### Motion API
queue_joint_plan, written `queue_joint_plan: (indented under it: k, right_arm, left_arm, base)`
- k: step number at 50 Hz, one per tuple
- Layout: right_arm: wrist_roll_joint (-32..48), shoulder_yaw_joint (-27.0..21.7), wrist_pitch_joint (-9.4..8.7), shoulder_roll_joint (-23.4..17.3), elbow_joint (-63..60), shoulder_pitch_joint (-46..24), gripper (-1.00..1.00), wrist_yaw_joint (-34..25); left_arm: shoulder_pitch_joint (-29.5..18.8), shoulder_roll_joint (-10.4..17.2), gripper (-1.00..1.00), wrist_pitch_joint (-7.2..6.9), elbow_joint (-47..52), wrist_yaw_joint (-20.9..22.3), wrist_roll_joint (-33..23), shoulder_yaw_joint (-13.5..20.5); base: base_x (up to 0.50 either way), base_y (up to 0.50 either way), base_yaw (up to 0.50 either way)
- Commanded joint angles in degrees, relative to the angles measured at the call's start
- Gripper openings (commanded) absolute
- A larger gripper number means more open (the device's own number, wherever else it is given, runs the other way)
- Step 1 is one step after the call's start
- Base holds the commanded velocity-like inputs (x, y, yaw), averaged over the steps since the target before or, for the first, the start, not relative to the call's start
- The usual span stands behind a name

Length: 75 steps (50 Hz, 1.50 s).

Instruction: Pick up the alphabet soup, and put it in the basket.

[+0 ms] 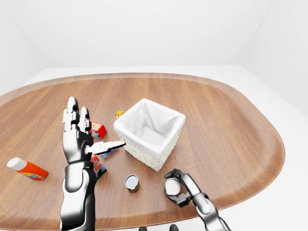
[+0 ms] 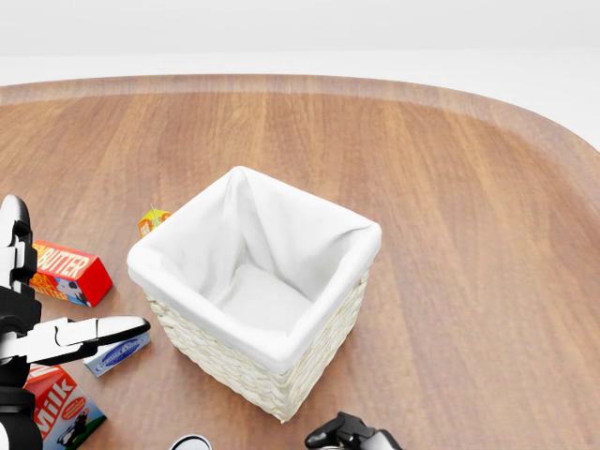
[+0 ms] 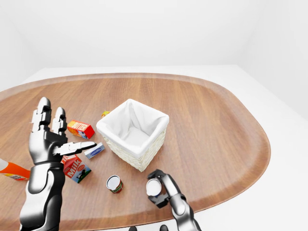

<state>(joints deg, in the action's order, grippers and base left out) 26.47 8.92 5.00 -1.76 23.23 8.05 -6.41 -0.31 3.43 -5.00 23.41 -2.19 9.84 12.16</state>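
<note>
My right hand (image 1: 174, 186) is at the bottom of the left-eye view, its fingers closed round a small can (image 1: 172, 186) with a pale top; its label is hidden. The can is held low, near the table's near edge, just below and right of the white-lined wicker basket (image 1: 142, 153). The basket stands open and empty at the middle of the table and also shows in the head view (image 2: 234, 361). My left hand (image 3: 65, 126) is raised at the left, open with fingers spread, holding nothing.
A second can (image 3: 114, 184) stands on the table left of my right hand. A butter box (image 3: 80, 129), a milk carton (image 3: 76, 168) and a small blue packet (image 3: 95, 151) lie left of the basket. An orange bottle (image 1: 28, 169) lies far left.
</note>
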Motion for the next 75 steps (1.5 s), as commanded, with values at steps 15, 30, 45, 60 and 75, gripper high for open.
queue_joint_plan:
  k: [15, 30, 45, 60, 75]
  right_arm:
    - [0.4, 0.3, 0.00, 0.0, -0.4, 0.2, -1.00, -0.6]
    - [-0.5, -0.2, 0.00, -0.5, -7.3, 2.2, -1.00, -1.7]
    - [-1.1, -2.4, -3.23, -1.3, -16.0, 3.9, -1.00, -2.9]
    - [-1.5, -3.6, -5.58, -1.5, -22.3, 5.5, -1.00, -4.2]
    - [-1.9, -4.4, -8.38, -1.6, -30.1, 7.4, -1.00, -6.0]
  left_arm:
    - [-0.1, 0.0, 1.00, 0.00, 0.3, -0.2, 0.2, 0.0]
    - [0.1, 0.0, 1.00, 0.00, 0.5, -0.2, 0.2, 0.1]
    - [-0.2, 0.0, 1.00, 0.00, 0.4, -0.3, 0.1, 0.0]
    - [-0.2, 0.1, 1.00, 0.00, 0.2, -0.4, 0.1, 0.0]
    - [-0.1, 0.0, 1.00, 0.00, 0.6, -0.4, 0.1, 0.0]
  base:
    - [0.00, 0.00, 0.00]
    - [0.00, 0.00, 0.00]
    - [0.00, 0.00, 0.00]
    - [0.00, 0.00, 0.00]
    - [0.00, 0.00, 0.00]
